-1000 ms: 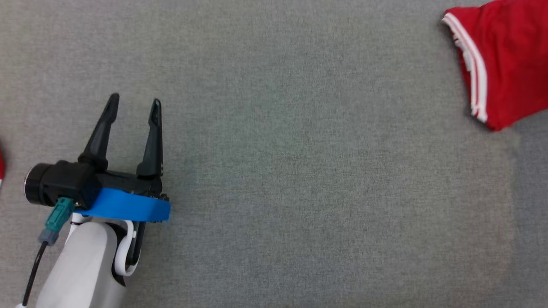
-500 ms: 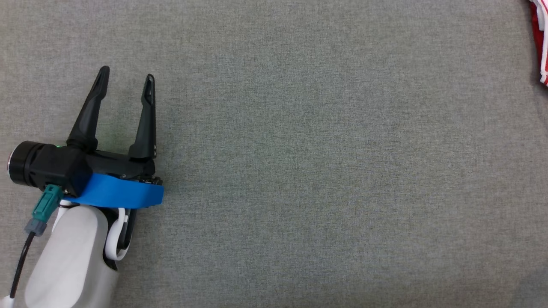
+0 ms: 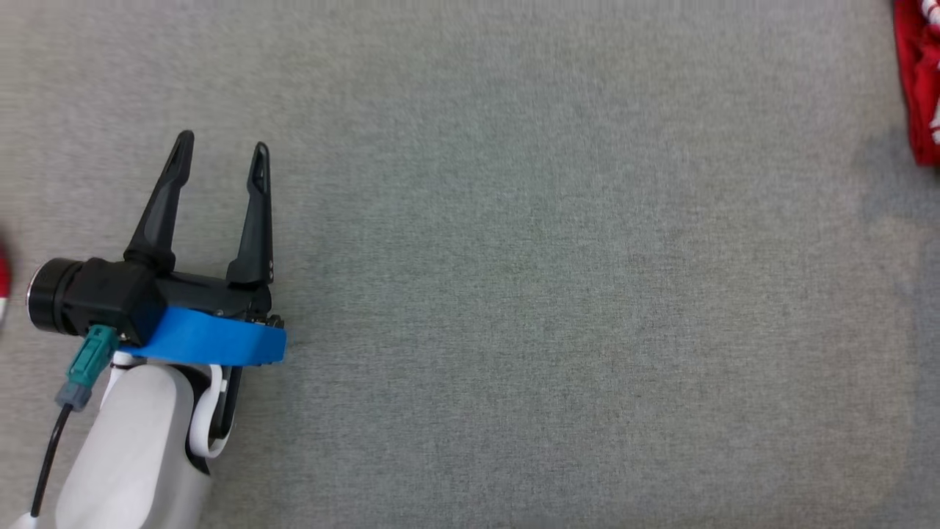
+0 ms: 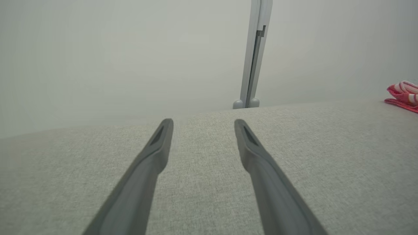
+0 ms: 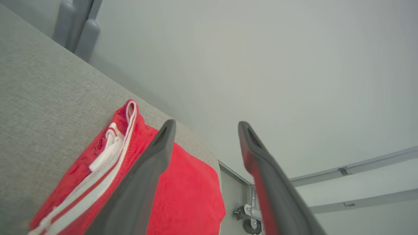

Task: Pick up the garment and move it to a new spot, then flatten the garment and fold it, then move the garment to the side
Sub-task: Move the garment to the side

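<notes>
Two red garments, two grippers, one grey cloth-covered table.

At the near left, the left gripper [image 3: 222,143] hangs over the table [image 3: 514,294], fingers apart and empty. A pale post [image 4: 253,65] stands beyond the far edge. Plain grey cloth runs rightward to one garment [image 3: 918,81], folded at the far right edge. The right gripper [image 5: 205,124] is over it with fingers spread and gripping nothing. Whether they touch it, I can't tell.

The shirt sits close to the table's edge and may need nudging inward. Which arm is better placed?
Right. The right gripper hangs open right by the garment; the left gripper is far across the table.
</notes>
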Motion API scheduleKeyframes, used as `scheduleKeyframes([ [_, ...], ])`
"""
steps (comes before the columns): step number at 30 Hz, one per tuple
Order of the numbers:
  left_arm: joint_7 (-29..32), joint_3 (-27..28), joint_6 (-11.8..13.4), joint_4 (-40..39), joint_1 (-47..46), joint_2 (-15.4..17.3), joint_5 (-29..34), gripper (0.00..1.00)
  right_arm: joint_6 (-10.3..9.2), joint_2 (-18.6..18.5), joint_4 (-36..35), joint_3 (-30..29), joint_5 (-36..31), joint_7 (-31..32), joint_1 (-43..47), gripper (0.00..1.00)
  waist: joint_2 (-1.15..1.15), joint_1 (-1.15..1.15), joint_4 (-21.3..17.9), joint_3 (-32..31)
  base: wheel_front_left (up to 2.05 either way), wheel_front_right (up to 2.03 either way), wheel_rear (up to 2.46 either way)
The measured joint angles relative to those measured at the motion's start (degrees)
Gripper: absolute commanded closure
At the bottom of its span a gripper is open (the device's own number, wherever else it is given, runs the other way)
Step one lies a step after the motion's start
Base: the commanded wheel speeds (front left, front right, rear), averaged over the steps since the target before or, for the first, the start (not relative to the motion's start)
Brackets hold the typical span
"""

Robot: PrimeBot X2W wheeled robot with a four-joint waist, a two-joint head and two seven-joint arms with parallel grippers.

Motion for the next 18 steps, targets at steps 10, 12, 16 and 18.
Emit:
scheduleKeyframes([
  [10, 0.0, 0.8, 0.2, 3.7, 5.7, -0.3, -1.3, 0.00, -0.01, 14.2, -2.9, -6.0, 8.0, -3.9, 12.2, 0.00, -0.02, -0.01, 1.0, -9.4, 0.00, 0.00, 0.00],
  [12, 0.0, 0.7, 0.2, 5.1, 7.0, -0.3, -1.5, 0.00, 0.00, 16.3, -4.6, -6.6, 8.5, -4.3, 15.4, 0.00, -0.02, -0.01, 1.0, -11.3, 0.00, 0.00, 0.00],
  [16, 0.0, 1.1, 0.4, 7.2, 9.0, -0.3, -2.4, 0.00, -0.01, 20.3, -8.7, -8.5, 9.5, -4.7, 21.5, 0.00, -0.02, -0.02, 0.7, -15.0, 0.00, 0.00, 0.00],
  [18, 0.0, 1.5, 0.5, 8.6, 11.0, -0.8, -3.1, 0.00, -0.01, 24.0, -11.9, -9.7, 10.1, -5.4, 26.7, 0.00, -0.02, -0.01, 0.7, -17.8, 0.00, 0.00, 0.00],
])
